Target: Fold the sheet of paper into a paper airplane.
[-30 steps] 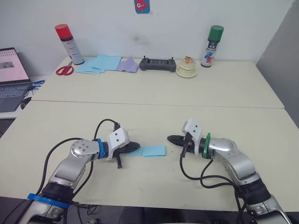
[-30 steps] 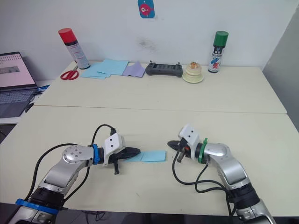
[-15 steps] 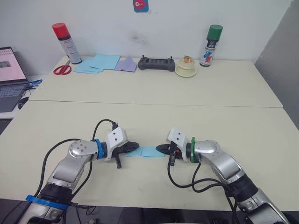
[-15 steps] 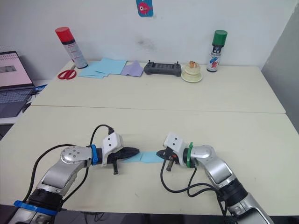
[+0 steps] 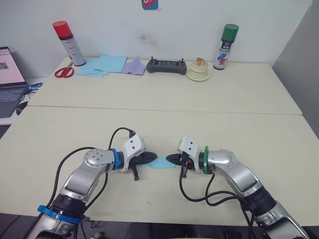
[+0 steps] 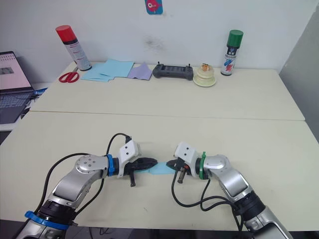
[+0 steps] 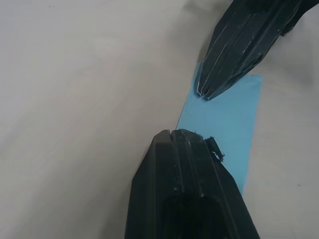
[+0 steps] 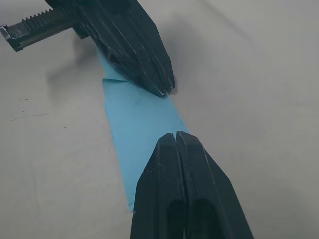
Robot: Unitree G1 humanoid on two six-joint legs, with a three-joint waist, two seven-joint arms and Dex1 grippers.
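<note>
The sheet of paper (image 5: 161,163) is a narrow light blue folded strip lying flat on the near table. My left gripper (image 5: 153,158) is shut, its tip resting on the strip's left part. From the opposite side my right gripper (image 5: 168,158) is shut too, tip down on the strip's right end. In the left wrist view my own shut fingertips (image 7: 174,144) lie over the paper's (image 7: 227,117) edge, and the right gripper's tip (image 7: 207,93) points at them a short gap away. The right wrist view has the paper (image 8: 139,122) stretching between both tips. Nothing sits between either pair of fingers.
At the back of the far table stand a red-capped spray can (image 5: 64,36), scissors (image 5: 62,72), a pile of flat blue sheets (image 5: 104,66), a lavender sheet (image 5: 133,66), a black controller (image 5: 167,66), a cream roll (image 5: 198,73) and a green-capped can (image 5: 224,41). A laptop (image 5: 10,74) is at the left.
The right gripper slid left onto the strip's right end. The left gripper then moved right along the strip, so the two tips are now close together. The camera shifted slightly.
</note>
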